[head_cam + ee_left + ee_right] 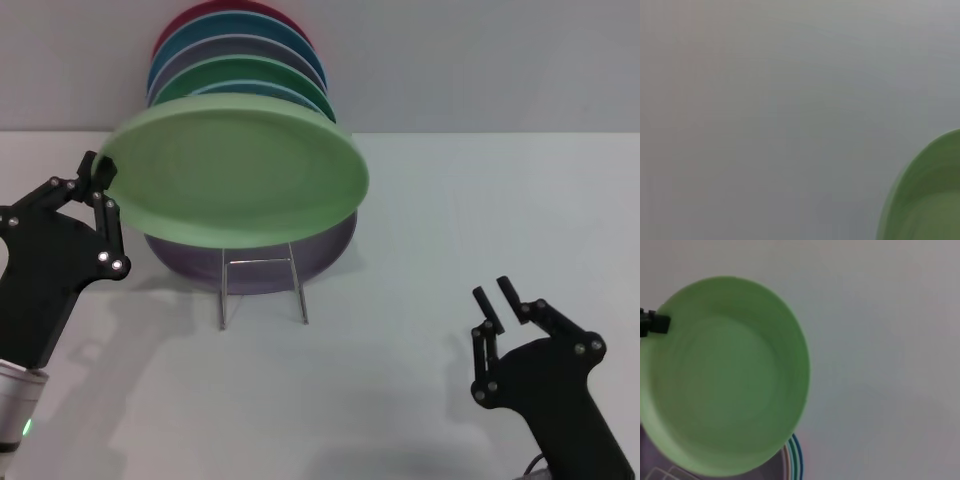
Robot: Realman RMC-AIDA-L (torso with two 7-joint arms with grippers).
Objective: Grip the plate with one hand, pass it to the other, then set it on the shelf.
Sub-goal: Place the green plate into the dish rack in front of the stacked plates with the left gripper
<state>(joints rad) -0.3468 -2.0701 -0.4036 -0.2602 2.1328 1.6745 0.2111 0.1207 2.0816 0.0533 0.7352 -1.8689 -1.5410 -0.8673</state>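
The light green plate (240, 172) is held steeply tilted in the air, in front of the rack's stacked plates. My left gripper (100, 172) is shut on its left rim. The plate also shows in the right wrist view (722, 375), with a left fingertip (659, 324) on its edge, and in the left wrist view (930, 200). The silver wire shelf (262, 290) stands behind and below it, with its upright front loop showing under the plate. My right gripper (496, 300) is open and empty, low at the front right, well apart from the plate.
Several plates stand upright in the rack: a lilac one (300, 255) at the front, then a darker green one (250, 75), blue ones and a red one (215, 12) behind. White tabletop (420, 230) lies between the rack and my right gripper.
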